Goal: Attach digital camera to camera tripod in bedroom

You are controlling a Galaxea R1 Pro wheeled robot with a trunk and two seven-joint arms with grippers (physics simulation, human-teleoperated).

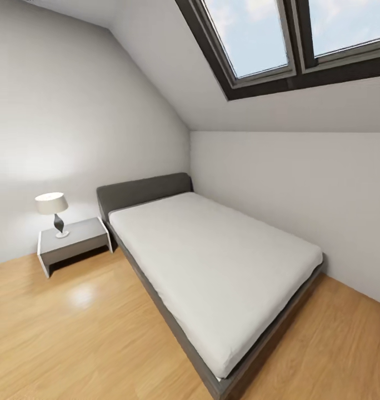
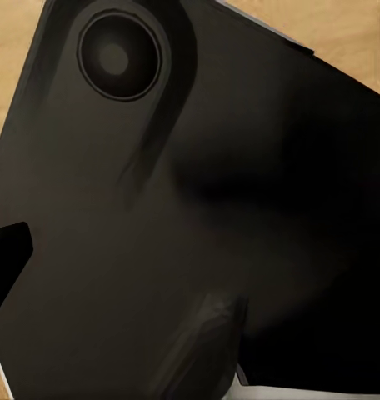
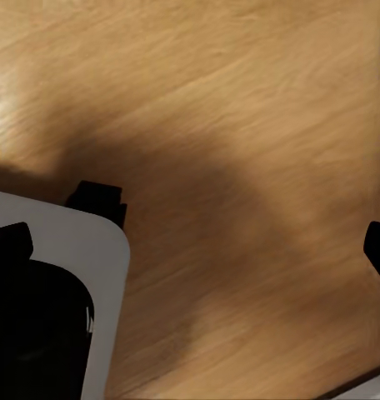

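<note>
Bedroom [image 1: 73, 111]: grey bed [image 1: 145, 191] holds white mattress [image 1: 212, 261], lamp [image 1: 53, 208] tops nightstand [image 1: 73, 241].

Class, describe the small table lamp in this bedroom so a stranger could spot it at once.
Start at the grey bed with the white mattress against the sloped wall. Beside its headboard stands a low grey bedside table on the wood floor. On it sits the lamp: a pale shade on a dark twisted stem, the only thing on that table.

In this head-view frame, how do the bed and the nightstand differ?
The bed is far larger than the nightstand. The bed has a dark grey frame and headboard with a bare white mattress; the nightstand is grey with a closed front and white sides. The nightstand carries a lit table lamp; the bed carries nothing. Both stand on the wood floor against the same wall.
</note>
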